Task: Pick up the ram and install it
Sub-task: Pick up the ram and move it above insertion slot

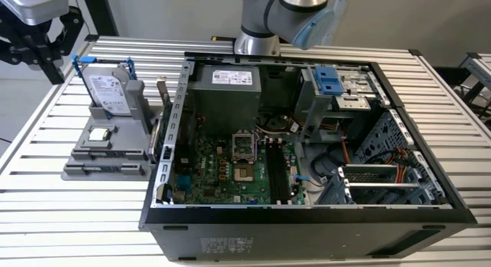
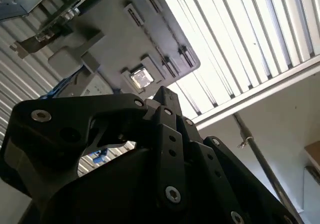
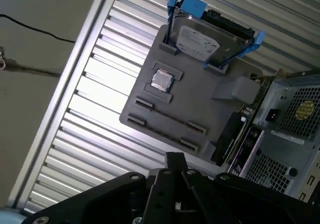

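Note:
The ram (image 1: pixel 162 91) is a thin, dark green stick standing on edge in the grey holder (image 1: pixel 115 163), in a long slot near the front edge. It appears in the first wrist view (image 3: pixel 229 139) and the second wrist view (image 2: pixel 75 11) too. My gripper (image 1: pixel 34 68) hangs high at the exterior view's far left, above and outside the holder, closed and empty. One black fingertip (image 3: pixel 175 159) points toward the holder. The motherboard's long black slots (image 1: pixel 280 172) lie in the open case.
The holder also carries a silver hard drive with blue tabs (image 1: pixel 107 88) and a small square processor chip (image 1: pixel 98 134). The open computer case (image 1: pixel 307 215) has tall metal walls and a drive cage (image 1: pixel 383 180). Everything rests on a slatted metal table (image 1: pixel 77 221).

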Robot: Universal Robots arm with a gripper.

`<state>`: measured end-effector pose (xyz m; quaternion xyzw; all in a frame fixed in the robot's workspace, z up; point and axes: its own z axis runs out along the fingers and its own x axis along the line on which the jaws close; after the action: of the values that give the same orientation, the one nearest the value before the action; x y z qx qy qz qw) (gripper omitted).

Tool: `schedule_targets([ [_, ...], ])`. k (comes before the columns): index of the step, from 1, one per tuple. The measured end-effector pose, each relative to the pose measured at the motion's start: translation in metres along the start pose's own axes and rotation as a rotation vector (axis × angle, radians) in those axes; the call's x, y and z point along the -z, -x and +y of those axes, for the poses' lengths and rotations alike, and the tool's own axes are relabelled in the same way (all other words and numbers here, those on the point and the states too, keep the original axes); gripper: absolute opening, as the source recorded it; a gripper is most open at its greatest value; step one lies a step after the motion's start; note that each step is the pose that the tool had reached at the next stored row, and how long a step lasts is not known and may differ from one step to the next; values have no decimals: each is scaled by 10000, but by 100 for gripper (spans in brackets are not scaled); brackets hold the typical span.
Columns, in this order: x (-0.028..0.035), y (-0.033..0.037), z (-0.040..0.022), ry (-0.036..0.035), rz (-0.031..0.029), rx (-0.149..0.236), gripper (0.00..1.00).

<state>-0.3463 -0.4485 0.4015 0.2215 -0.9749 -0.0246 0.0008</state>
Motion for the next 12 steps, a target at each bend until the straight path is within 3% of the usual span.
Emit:
schedule_targets([
  [12,1,-1,0,16,84,1723,0],
])
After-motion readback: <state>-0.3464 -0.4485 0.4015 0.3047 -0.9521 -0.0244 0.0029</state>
